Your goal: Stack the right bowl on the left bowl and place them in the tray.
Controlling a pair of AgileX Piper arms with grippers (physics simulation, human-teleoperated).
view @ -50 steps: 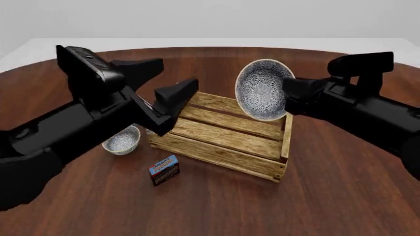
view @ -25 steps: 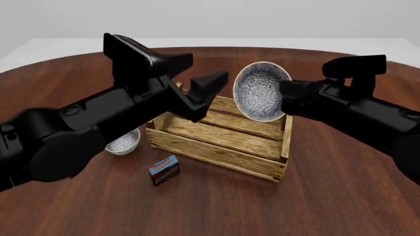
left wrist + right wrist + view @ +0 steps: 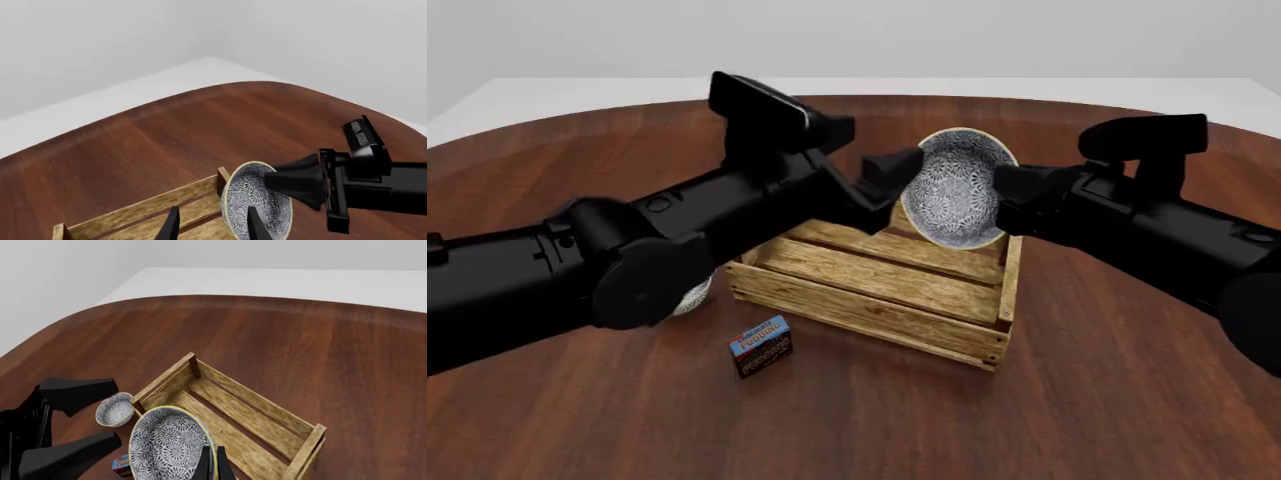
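Observation:
My right gripper is shut on the rim of the right bowl, a white bowl with a blue-grey pattern. It holds the bowl tilted on edge above the far side of the wooden tray. My left gripper is open and empty, close beside the held bowl. In the left wrist view its fingers do not show. The left bowl stands on the table just outside the tray's left end. In the front view it is mostly hidden behind my left arm.
A small red-and-blue box lies on the table in front of the tray's left corner. My left arm stretches across the table's left half and over the tray's left end.
My left arm has swung right and forward, from above the left bowl to beside the held bowl, still open. The right gripper and its bowl have hardly moved.

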